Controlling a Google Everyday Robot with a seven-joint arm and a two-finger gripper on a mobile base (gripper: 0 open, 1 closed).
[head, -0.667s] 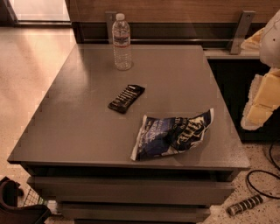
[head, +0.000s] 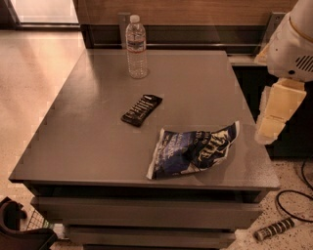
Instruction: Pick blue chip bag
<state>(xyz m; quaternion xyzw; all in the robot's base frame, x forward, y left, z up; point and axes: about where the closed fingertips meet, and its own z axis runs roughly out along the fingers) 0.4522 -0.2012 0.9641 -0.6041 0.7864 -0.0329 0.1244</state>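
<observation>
table (head: 88, 146), grey and square, fills most of the view, with a wooden wall panel (head: 195, 12) behind its far edge. the blue chip bag (head: 193, 150) lies flat and crinkled near the front edge, right of the middle. its long side slants, with one white-trimmed end close to the front edge and the other pointing toward the right edge. white lettering shows on the dark blue foil. the bag rests free on the surface.

the black bar wrapper (head: 142, 110) lies near the centre of the table on a diagonal. it is just beyond the bag, to the left of it and apart from it. a clear water bottle (head: 136, 46) with a white cap stands upright near the far edge, left of the middle, well apart from both wrappers.

the cream-coloured gripper (head: 274, 114) hangs outside the right edge of the table, near the bag's raised end but not touching it. it sits below a white arm housing (head: 293, 49) in the upper right of the view. the pincer is fully open; the bag is not in its grasp.

on the speckled floor by the front right corner lie a dark cable (head: 293, 195) and a short ribbed cylinder (head: 274, 228). a dark object (head: 19, 229) sits by the front left corner, too dim to name.
</observation>
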